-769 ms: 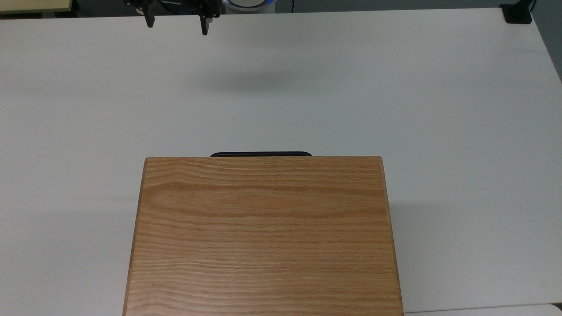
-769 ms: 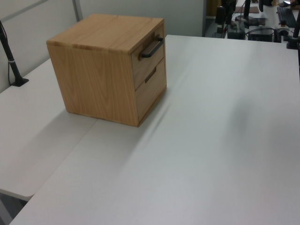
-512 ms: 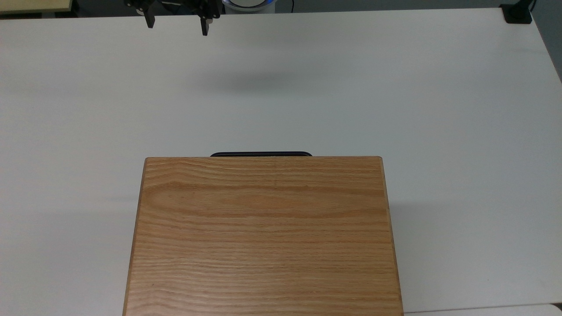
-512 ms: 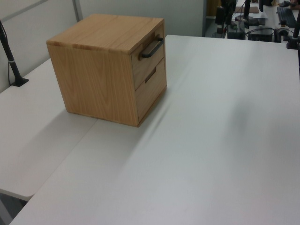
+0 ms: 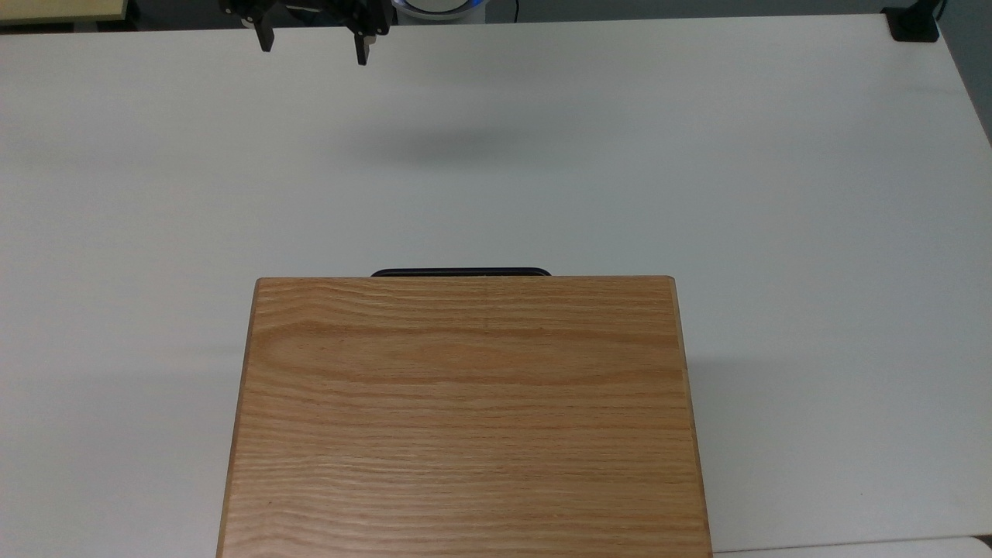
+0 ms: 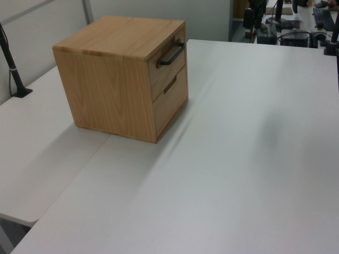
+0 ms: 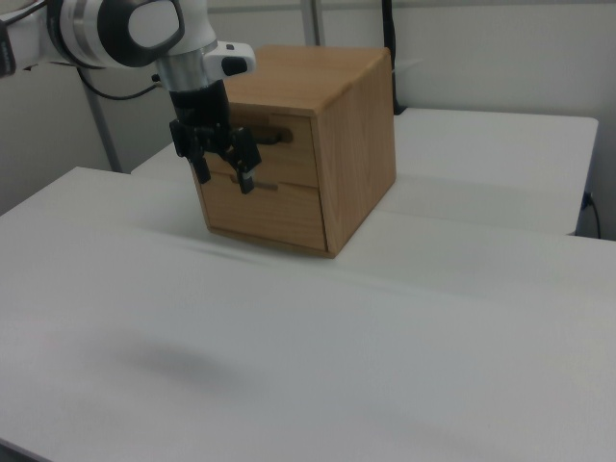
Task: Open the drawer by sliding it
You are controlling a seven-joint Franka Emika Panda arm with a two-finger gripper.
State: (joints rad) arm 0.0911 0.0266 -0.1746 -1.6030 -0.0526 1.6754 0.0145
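Gripper: gripper is hanging with fingers apart, empty, well apart from the cabinet.
Change: it is barely shifting from a moment ago; approach is hardly starting.
Drawer: drawer is sitting shut at the cabinet's top front, handle untouched.
Surroundings: bare table is lying between gripper and cabinet; nothing is blocking.

Gripper w/ fingers apart above table, drawer closed
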